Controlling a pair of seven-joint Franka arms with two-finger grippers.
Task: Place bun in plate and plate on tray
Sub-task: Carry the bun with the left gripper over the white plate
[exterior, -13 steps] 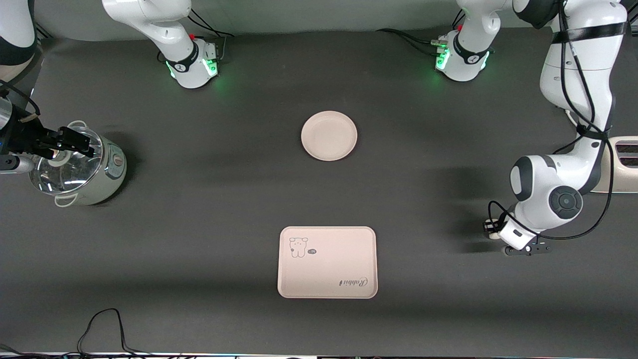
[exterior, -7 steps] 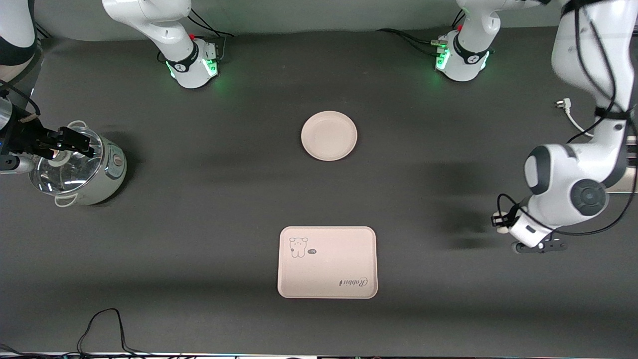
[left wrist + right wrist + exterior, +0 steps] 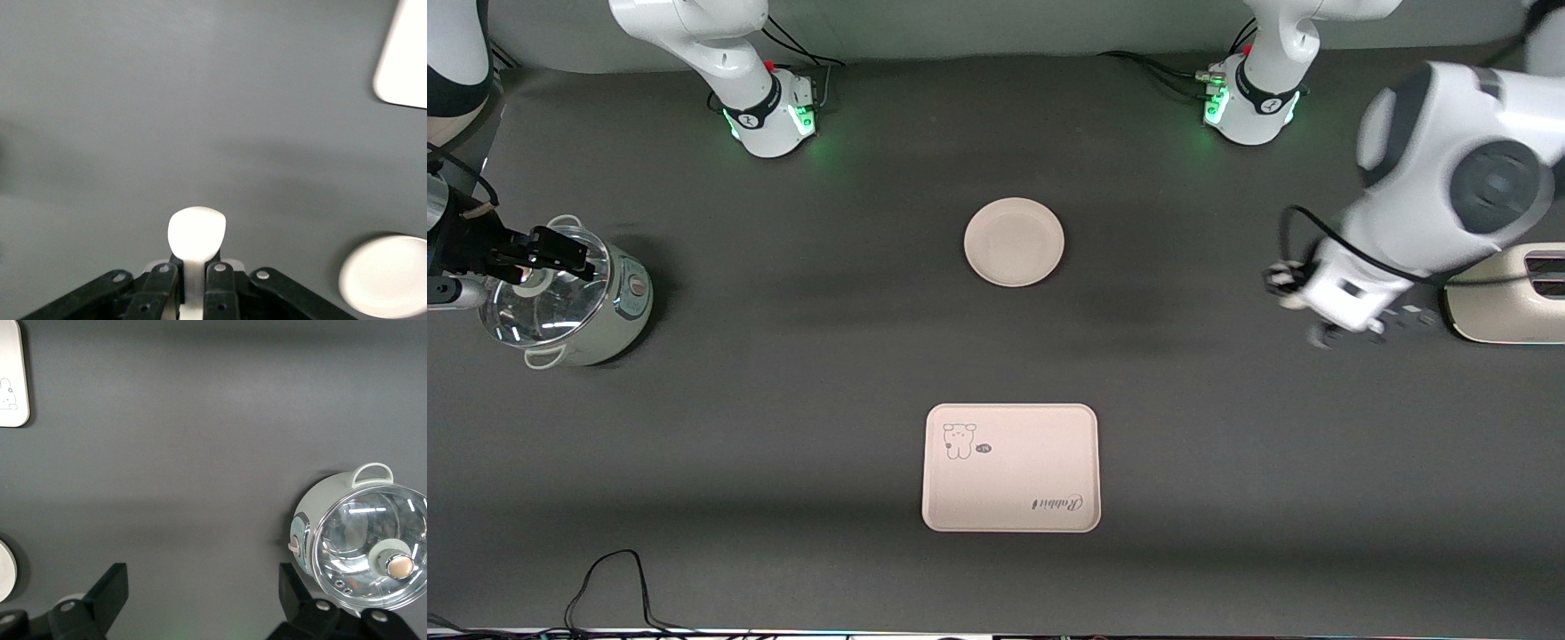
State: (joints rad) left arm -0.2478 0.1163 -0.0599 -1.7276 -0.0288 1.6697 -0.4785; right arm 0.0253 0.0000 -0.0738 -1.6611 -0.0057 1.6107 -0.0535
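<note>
**Bun in hand, plate and tray waiting**

Surface: a dark grey matte desk (image 3: 783,373), cloth-like and even.

Bun (image 3: 196,235): off-white, smooth, rounded oblong, pinched low on its body by the left gripper (image 3: 191,277), carried in the air toward the bases' edge of the desk. It is probably light, soft and easily dented, so a gentle hold across its narrow width suits it.

Plate (image 3: 1014,242): round, cream-pink, with a raised rim, empty, at mid-desk toward the bases' edge. It looks stiff and smooth, and the rim is the likely place to grip it.

Tray (image 3: 1011,468): pale pink rectangle with rounded corners, a cartoon animal and script, near the camera-side edge.

Right gripper (image 3: 200,603): spread wide and holding nothing, waiting over the glass-lidded pot (image 3: 569,298) at the right arm's end.

Cream appliance (image 3: 1507,293): at the edge of the left arm's end.
</note>
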